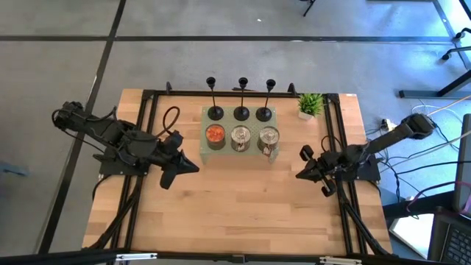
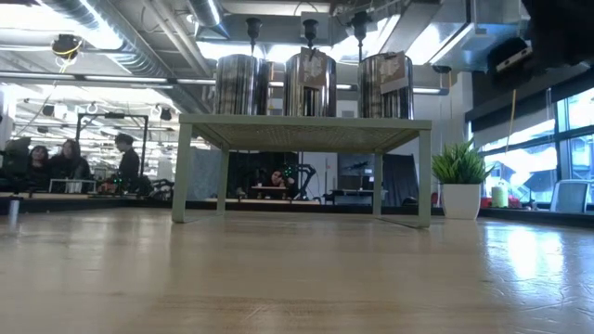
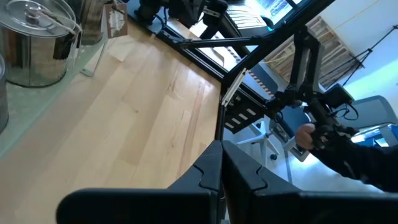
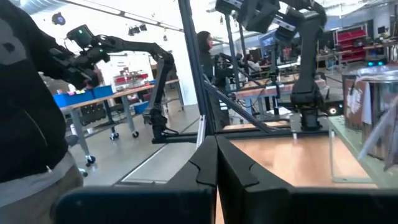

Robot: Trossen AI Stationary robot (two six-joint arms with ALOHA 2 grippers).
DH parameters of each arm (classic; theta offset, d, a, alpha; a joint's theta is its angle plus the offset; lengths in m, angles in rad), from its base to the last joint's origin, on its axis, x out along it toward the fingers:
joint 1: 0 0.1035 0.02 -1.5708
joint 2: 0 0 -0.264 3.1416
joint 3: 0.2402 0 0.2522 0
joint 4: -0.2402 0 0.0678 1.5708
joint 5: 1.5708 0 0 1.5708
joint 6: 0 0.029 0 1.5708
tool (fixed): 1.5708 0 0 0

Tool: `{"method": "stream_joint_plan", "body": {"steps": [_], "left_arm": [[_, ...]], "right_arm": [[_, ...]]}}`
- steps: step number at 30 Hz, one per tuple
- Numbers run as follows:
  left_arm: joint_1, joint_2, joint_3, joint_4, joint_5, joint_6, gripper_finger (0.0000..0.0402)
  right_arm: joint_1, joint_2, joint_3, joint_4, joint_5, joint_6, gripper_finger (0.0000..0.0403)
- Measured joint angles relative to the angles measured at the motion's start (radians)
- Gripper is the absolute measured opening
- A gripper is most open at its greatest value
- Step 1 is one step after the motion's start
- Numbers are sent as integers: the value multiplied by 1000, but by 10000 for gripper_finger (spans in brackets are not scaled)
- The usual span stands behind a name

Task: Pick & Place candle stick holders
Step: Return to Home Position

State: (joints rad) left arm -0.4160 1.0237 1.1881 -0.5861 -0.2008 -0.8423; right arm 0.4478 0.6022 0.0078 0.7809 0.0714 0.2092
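Note:
Three black candle stick holders [image 1: 215, 112] [image 1: 241, 112] [image 1: 264, 113] stand in a row on their round bases along the far side of a pale green rack [image 1: 227, 122]; in the low view only their cup tops [image 2: 309, 27] show, behind the cans. My left gripper [image 1: 196, 168] is shut and holds nothing, hovering left of the rack's near corner; its fingers [image 3: 221, 163] meet. My right gripper [image 1: 299, 174] hovers right of the rack, also shut [image 4: 216, 163] and holding nothing.
Three tin cans [image 1: 215, 135] [image 1: 241, 138] [image 1: 268, 139] stand on the rack's near side, in front of the holders. A small potted plant [image 1: 310, 105] is at the far right. Black frame rails [image 1: 144, 110] edge the table. A person's hand [image 3: 304, 134] shows beyond the table.

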Motion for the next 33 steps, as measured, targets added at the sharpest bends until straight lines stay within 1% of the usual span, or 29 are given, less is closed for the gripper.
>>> {"method": "stream_joint_plan", "body": {"steps": [5, 11, 15, 17, 21, 24, 33], "left_arm": [[0, 0, 0, -1, 0, -1, 2], [0, 0, 0, -2, -6, -4, 2], [0, 0, 0, -2, -10, -11, 3], [0, 0, 0, -2, -10, -12, 2], [0, 0, 0, -4, -11, -12, 2], [0, 0, 0, -26, -18, -11, 3], [0, 0, 0, -50, -19, -11, 2]], "right_arm": [[-99, -35, 0, -78, -104, 8, 0], [-221, -64, 1, -158, -208, 65, 0], [-277, -75, 1, -228, -211, 98, 0], [-297, -80, 2, -288, -195, 129, 0], [-310, -82, 2, -407, -157, 183, 0], [-309, -82, 2, -461, -153, 202, 0], [-309, -81, 2, -498, -130, 175, 0]]}}
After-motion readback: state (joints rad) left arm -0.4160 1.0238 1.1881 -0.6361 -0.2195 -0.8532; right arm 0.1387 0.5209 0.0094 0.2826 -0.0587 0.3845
